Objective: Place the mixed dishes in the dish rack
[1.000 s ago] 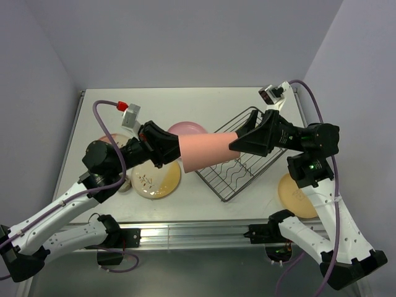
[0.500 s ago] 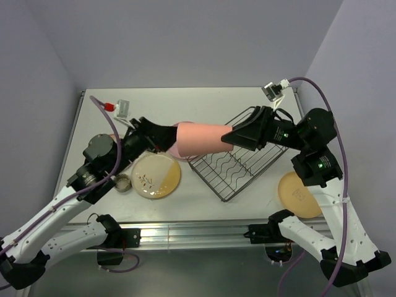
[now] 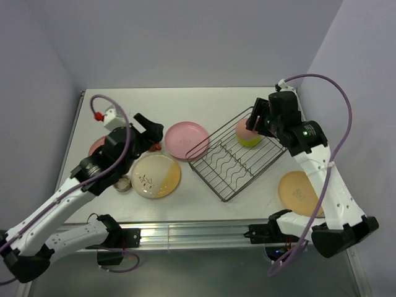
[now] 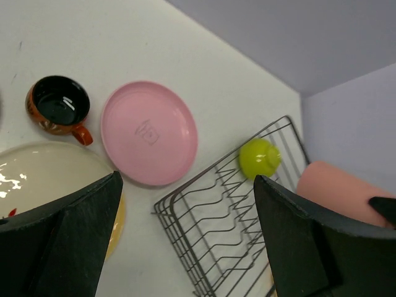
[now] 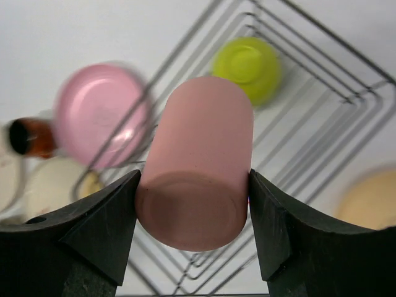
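My right gripper (image 3: 254, 121) (image 5: 193, 216) is shut on the salmon cup (image 5: 198, 167) (image 3: 242, 128), its base wedged between both pads. The cup hangs over the far corner of the black wire dish rack (image 3: 238, 162) (image 5: 322, 124), just above the lime-green bowl (image 3: 251, 142) (image 5: 247, 65) that lies inside it. Over the table left of the rack, my left gripper (image 3: 151, 132) (image 4: 185, 247) is open with nothing in it. On the table lie a pink plate (image 3: 187, 137) (image 4: 148, 133), a dark red-brown mug (image 4: 59, 105) and a twig-patterned plate (image 3: 155, 176).
An orange plate (image 3: 300, 193) rests on the table right of the rack. A small grey cup (image 3: 124, 184) stands by the twig plate's left rim. Another plate (image 3: 95, 147) shows partly behind my left arm. Walls close in the table at the back and both sides.
My left gripper opened, let go of the salmon cup and drew back to the left. My right gripper kept the cup and swung it over the rack's far corner.
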